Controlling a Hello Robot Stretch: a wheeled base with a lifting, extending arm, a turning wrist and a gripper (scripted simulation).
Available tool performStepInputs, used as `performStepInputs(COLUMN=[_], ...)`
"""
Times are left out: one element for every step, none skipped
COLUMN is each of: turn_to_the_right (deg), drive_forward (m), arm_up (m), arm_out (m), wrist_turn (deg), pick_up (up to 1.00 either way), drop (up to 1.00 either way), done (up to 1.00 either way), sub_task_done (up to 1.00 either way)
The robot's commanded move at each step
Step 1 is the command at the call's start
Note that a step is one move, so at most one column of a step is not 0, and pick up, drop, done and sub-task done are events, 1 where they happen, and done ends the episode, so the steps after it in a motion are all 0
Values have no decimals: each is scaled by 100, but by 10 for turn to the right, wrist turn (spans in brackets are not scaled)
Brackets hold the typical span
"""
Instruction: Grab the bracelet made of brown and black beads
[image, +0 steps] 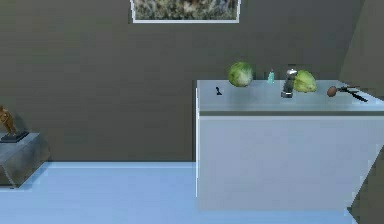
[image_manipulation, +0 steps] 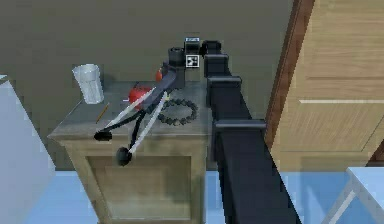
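A ring of dark brown and black beads, the bracelet (image_manipulation: 178, 111), lies on a small wooden side table (image_manipulation: 100, 125), close against the left side of my arm's dark bar. My gripper (image_manipulation: 113, 144) reaches down to the left from its body over the tabletop. Its two thin fingers (image_manipulation: 128, 118) end near the table's front edge, left of the bracelet. A red thing (image_manipulation: 140, 95) lies on the table behind the fingers. The gripper holds nothing.
A clear glass cup (image_manipulation: 88, 82) stands at the table's back left. A wooden door (image_manipulation: 335, 90) fills the arm side view's right. Ahead stands a white counter (image: 280, 150) with a green cabbage (image: 241, 74), a yellow-green fruit, a pepper mill and a dark utensil. A statue (image: 8, 122) on a grey block stands at the forward view's left.
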Motion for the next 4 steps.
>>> performStepInputs(turn_to_the_right=[0, 0, 0, 0], drive_forward=[0, 0, 0, 0], arm_up=[0, 0, 0, -16], arm_out=[0, 0, 0, 0], wrist_turn=[450, 450, 360, 0], pick_up=[0, 0, 0, 0], drop=[0, 0, 0, 0], done=[0, 0, 0, 0], sub_task_done=[0, 0, 0, 0])
